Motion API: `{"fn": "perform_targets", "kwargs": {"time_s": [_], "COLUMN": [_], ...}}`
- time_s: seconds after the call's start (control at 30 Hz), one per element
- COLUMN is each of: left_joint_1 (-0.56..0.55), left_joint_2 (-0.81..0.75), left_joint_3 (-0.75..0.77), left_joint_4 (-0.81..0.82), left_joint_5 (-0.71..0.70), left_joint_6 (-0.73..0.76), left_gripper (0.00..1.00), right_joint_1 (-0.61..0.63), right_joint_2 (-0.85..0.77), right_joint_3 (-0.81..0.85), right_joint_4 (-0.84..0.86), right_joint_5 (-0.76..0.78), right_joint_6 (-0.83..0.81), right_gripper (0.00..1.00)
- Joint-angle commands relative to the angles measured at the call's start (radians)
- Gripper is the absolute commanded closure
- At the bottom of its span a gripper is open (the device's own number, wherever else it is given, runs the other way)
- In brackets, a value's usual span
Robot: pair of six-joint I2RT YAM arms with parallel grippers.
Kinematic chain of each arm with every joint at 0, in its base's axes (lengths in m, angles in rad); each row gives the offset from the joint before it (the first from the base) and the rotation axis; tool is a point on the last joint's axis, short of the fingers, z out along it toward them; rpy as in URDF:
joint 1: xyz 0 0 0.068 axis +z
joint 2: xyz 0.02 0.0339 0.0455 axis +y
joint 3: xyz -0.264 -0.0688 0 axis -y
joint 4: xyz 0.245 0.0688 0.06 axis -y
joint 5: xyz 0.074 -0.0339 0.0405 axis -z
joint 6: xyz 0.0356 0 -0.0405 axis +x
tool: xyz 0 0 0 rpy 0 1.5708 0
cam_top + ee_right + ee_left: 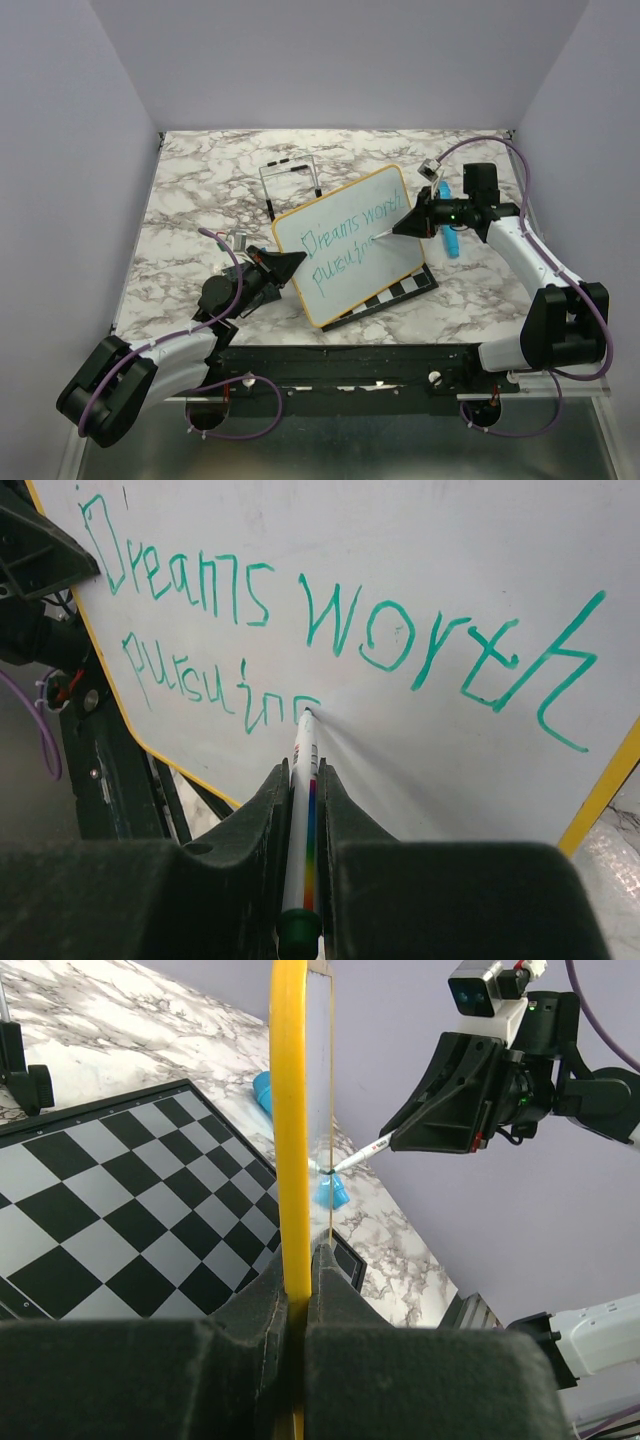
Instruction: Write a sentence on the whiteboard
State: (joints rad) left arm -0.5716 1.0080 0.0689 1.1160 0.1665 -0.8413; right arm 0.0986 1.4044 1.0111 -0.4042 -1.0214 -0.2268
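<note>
Right gripper (303, 770), clenched on marker (303, 830), pens "pursuing" just ahead of its jaws while left gripper (298, 1270) clamps whiteboard (290, 1110); the final "g" looks unfinished.

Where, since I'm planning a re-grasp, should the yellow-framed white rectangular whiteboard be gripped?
On its thin yellow frame, edge-on from the left side, as the left gripper pinches it: the whiteboard stands tilted, its face too wide for jaws, its right side taken by the white marker.
</note>
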Motion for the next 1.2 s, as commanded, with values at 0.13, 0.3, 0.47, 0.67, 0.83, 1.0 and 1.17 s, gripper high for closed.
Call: {"fn": "perform_targets", "kwargs": {"time_s": [0.13, 0.3, 0.47, 0.67, 0.83, 1.0, 1.17], "left_joint_1": [-0.005, -0.005, -0.005, -0.005, -0.005, -0.004, -0.004], "left_joint_2": [0.003, 0.003, -0.006, 0.003, -0.003, -0.002, 0.003], "left_joint_3": [0.000, -0.001, -0.003, -0.003, -0.004, -0.004, -0.004], "left_joint_4": [-0.027, -0.022, -0.031, -0.019, -0.021, -0.021, -0.016], "left_joint_5": [0.022, 0.025, 0.021, 0.024, 0.024, 0.022, 0.022], "left_joint_6": [0.093, 0.091, 0.094, 0.091, 0.090, 0.091, 0.090], "left_gripper": [1.00, 1.00, 1.00, 1.00, 1.00, 1.00, 1.00], "right_joint_1": [-0.004, -0.005, -0.004, -0.005, -0.004, -0.004, -0.004], "right_joint_2": [0.011, 0.018, 0.007, 0.010, 0.010, 0.016, 0.021], "right_joint_3": [0.034, 0.030, 0.015, 0.003, -0.016, -0.022, -0.029], "right_joint_4": [0.048, 0.035, -0.036, -0.111, -0.134, -0.174, -0.191], "right_joint_5": [0.009, 0.011, 0.020, 0.024, 0.027, 0.029, 0.018], "right_joint_6": [0.026, 0.015, -0.054, -0.118, -0.147, -0.180, -0.189], "right_gripper": [0.99, 0.99, 0.99, 0.99, 0.99, 0.99, 0.99]}}
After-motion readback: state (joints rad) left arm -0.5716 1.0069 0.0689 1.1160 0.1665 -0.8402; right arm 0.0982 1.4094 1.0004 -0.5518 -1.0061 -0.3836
